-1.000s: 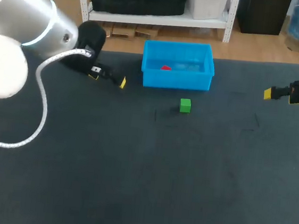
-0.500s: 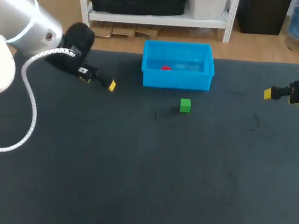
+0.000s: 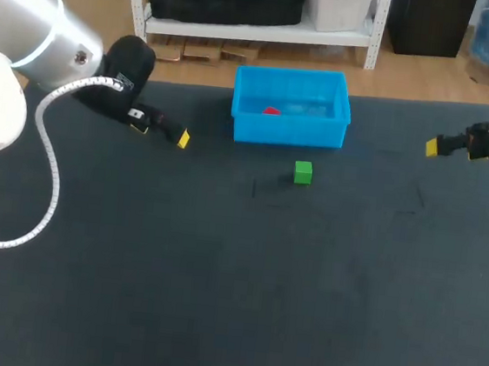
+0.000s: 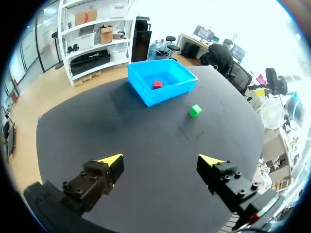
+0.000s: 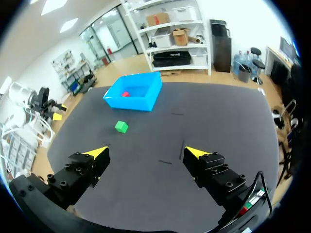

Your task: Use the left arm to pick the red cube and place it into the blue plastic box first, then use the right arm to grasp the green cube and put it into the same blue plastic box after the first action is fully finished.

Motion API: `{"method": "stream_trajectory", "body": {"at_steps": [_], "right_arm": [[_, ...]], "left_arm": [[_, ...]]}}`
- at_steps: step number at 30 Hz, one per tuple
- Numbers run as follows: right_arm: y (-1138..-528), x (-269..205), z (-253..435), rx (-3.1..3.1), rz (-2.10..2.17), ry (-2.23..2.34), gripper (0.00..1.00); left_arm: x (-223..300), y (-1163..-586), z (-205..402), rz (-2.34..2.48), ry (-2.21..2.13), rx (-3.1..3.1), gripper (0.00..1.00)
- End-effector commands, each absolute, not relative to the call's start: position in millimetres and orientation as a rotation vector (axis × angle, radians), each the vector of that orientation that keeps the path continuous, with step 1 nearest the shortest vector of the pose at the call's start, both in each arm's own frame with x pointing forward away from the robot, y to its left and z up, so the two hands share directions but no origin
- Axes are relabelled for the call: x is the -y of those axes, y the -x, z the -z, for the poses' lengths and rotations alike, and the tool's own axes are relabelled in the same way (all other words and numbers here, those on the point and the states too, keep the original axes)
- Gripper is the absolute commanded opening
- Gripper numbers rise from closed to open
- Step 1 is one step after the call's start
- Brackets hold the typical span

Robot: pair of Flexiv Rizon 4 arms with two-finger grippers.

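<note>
The red cube (image 3: 272, 111) lies inside the blue plastic box (image 3: 289, 133) at the table's far middle. The green cube (image 3: 303, 173) sits on the dark mat just in front of the box. My left gripper (image 3: 159, 128) hangs open and empty left of the box. My right gripper (image 3: 452, 146) is open and empty far to the right. In the left wrist view the left gripper (image 4: 160, 160) is open, with the box (image 4: 165, 94), red cube (image 4: 157, 84) and green cube (image 4: 195, 110) well ahead. The right gripper (image 5: 146, 153) likewise shows the box (image 5: 132, 103), red cube (image 5: 126, 94) and green cube (image 5: 121, 126) far ahead.
The dark mat (image 3: 234, 278) covers the whole table. A white cable (image 3: 51, 189) loops down from my left arm over the mat's left side. Faint tape marks (image 3: 266, 185) lie near the green cube.
My left gripper has pulled back to the left, away from the box, then stopped. My right gripper has shifted slightly left and farther back. Both cubes stayed put.
</note>
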State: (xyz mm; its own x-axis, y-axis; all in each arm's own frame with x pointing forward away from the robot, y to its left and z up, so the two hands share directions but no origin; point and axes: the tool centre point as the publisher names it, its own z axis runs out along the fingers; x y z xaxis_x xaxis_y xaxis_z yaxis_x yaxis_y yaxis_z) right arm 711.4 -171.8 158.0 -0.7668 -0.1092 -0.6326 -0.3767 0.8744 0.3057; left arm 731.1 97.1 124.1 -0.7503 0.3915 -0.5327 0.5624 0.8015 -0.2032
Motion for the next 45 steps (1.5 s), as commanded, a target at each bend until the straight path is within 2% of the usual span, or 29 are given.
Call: {"method": "stream_trajectory", "body": {"at_steps": [1,12,22,28,45], "right_arm": [[-717,145,-168,-2.486,-0.318,0.285,1.0],[-729,82,-155,-2.616,-0.182,0.133,1.0],[-719,33,-123,-2.697,-0.172,0.242,1.0],[-718,23,-100,-2.746,-0.118,0.333,1.0],[-718,23,-100,-2.746,-0.118,0.333,1.0]], "left_arm": [[-98,-732,-124,0.495,-0.714,-2.511,1.0],[-98,-732,-124,0.495,-0.714,-2.511,1.0],[-98,-732,-124,0.495,-0.714,-2.511,1.0],[-98,-732,-124,0.495,-0.714,-2.511,1.0],[-98,-732,-124,0.495,-0.714,-2.511,1.0]]}}
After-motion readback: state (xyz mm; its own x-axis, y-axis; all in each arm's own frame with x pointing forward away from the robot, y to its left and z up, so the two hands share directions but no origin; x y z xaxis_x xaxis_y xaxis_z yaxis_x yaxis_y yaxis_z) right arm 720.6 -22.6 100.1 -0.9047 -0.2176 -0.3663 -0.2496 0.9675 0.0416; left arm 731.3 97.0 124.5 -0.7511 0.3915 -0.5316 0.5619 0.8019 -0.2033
